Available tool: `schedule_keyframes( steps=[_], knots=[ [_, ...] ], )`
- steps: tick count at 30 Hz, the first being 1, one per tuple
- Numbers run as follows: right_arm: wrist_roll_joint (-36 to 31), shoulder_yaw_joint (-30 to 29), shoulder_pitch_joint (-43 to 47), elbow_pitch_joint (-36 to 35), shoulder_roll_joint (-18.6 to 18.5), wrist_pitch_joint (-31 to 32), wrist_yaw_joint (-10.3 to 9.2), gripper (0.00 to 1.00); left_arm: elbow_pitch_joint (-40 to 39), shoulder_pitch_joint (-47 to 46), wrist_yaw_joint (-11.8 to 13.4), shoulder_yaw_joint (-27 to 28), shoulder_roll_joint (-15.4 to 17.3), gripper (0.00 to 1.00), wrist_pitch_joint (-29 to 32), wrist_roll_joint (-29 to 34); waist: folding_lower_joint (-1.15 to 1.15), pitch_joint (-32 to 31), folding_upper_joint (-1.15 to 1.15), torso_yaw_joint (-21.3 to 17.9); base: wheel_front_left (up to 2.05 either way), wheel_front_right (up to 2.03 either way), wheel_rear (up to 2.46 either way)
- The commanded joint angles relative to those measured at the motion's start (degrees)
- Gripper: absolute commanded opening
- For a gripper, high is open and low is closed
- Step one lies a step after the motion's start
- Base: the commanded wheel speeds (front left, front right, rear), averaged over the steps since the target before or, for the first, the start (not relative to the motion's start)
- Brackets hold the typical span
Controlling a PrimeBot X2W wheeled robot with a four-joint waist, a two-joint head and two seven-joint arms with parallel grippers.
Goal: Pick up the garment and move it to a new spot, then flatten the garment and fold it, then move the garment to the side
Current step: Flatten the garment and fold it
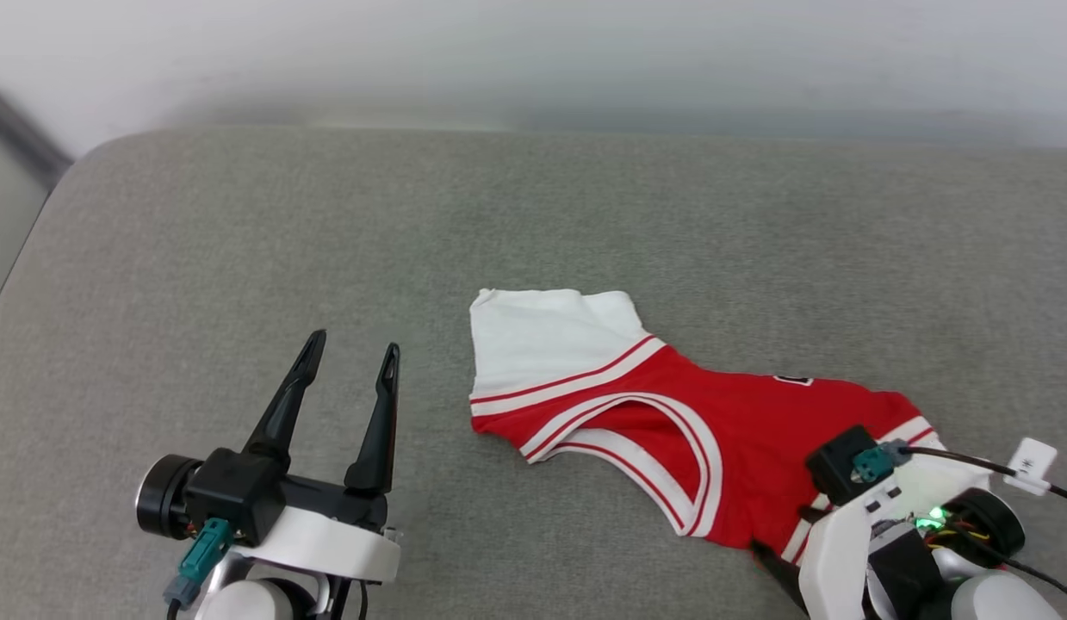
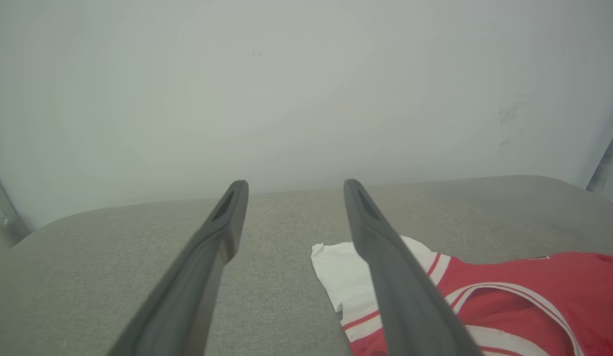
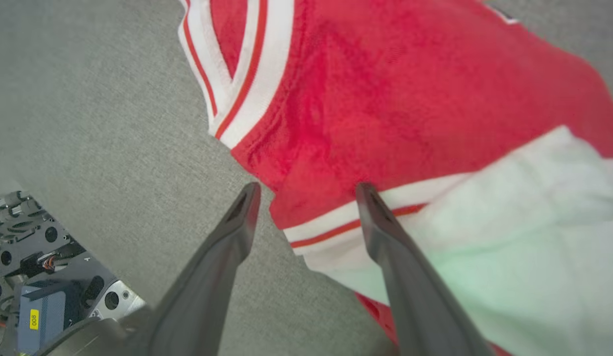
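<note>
The garment (image 1: 714, 422), a red jersey shirt with white sleeves and striped trim, lies rumpled on the grey surface at centre right; one white sleeve (image 1: 542, 340) points to the far left. My left gripper (image 1: 350, 346) stands open to the garment's left, apart from it, and its wrist view has the garment (image 2: 534, 296) beyond its right finger. My right gripper (image 3: 308, 187) is open and points down at the garment's near edge (image 3: 365, 123), its fingertips straddling the red cloth by the striped sleeve trim (image 3: 336, 227). In the head view its wrist covers part of the fingers.
The grey padded surface (image 1: 240, 241) spreads wide to the left and far side, ending at a pale wall (image 1: 533, 52). Its left edge (image 1: 16, 258) curves off by a dark frame. Robot base parts (image 3: 34, 277) show at the right wrist view's lower left.
</note>
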Motion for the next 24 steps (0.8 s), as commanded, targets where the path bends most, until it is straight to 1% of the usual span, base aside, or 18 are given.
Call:
schedule_keyframes(
  steps=[1, 3, 7, 9, 10, 11, 12, 13, 16, 20, 24],
  knots=[
    [0.33, 0.71, -0.69, 0.64, -0.99, 3.57, -0.03, 1.0, 0.15, -0.98, -0.23, 0.03, -0.2, 1.0, -0.15, 0.43, 0.0, 1.33, 0.0, 1.51, 0.0, 0.0, 0.0],
    [-0.09, 1.43, -1.63, 0.87, -1.44, 5.06, -0.03, 1.0, 0.18, -1.61, -0.29, -0.13, -0.51, 1.0, -0.15, 0.48, 0.0, 2.1, 0.0, 2.41, 0.0, 0.0, 0.0],
    [-0.37, 1.87, -1.41, 4.1, -1.36, 6.94, -0.02, 1.0, 0.57, -2.17, -0.31, -0.26, -0.95, 1.0, -0.15, 0.44, 0.0, 3.31, 0.0, 4.0, 0.0, 0.0, 0.0],
    [-0.35, 2.11, -1.24, 5.71, -0.93, 7.65, -0.02, 1.0, 0.76, -2.63, -0.35, -0.33, -1.12, 1.0, -0.15, 0.53, 0.0, 3.69, 0.0, 4.61, 0.0, 0.0, 0.0],
    [-0.27, 2.49, -1.08, 6.46, -0.67, 7.85, -0.02, 0.98, 0.89, -2.67, -0.36, -0.38, -1.19, 1.0, -0.15, 0.53, 0.0, 3.82, 0.0, 4.84, 0.0, 0.0, 0.0],
    [-0.24, 3.16, -0.94, 6.98, -0.51, 7.88, -0.01, 0.43, 1.01, -2.6, -0.35, -0.38, -1.25, 1.0, -0.15, 0.48, 0.0, 3.88, 0.0, 5.0, 0.0, 0.0, 0.0],
    [-0.11, 3.82, -0.8, 7.3, -0.37, 7.58, 0.0, 0.14, 1.1, -2.57, -0.35, -0.35, -1.29, 1.0, -0.15, 0.42, 0.0, 3.93, 0.0, 5.13, 0.0, 0.0, 0.0],
    [0.21, 4.57, -0.7, 7.38, -0.14, 7.33, 0.01, 0.0, 1.18, -2.56, -0.36, -0.37, -1.33, 1.0, -0.15, 0.44, 0.0, 3.94, 0.0, 5.21, 0.0, 0.0, 0.0],
    [1.01, 6.09, -1.35, 6.59, 0.17, 5.34, 0.06, 0.0, 1.46, -2.13, -0.38, -0.62, -1.46, 1.0, -0.15, 0.48, 0.0, 3.52, 0.0, 5.05, 0.0, 0.0, 0.0],
    [1.47, 7.62, -1.96, 5.29, 0.46, 4.19, 0.06, 0.0, 1.86, -1.65, -0.39, -0.58, -1.31, 1.0, -0.15, 0.46, 0.0, 2.62, 0.0, 4.42, 0.0, 0.0, 0.0],
    [1.8, 9.31, -1.75, 2.93, 0.18, 4.34, 0.04, 0.0, 2.04, -1.53, -0.4, -0.55, -0.96, 1.0, -0.15, 0.13, 0.0, 1.48, 0.0, 3.5, 0.0, 0.0, 0.0]
  ],
)
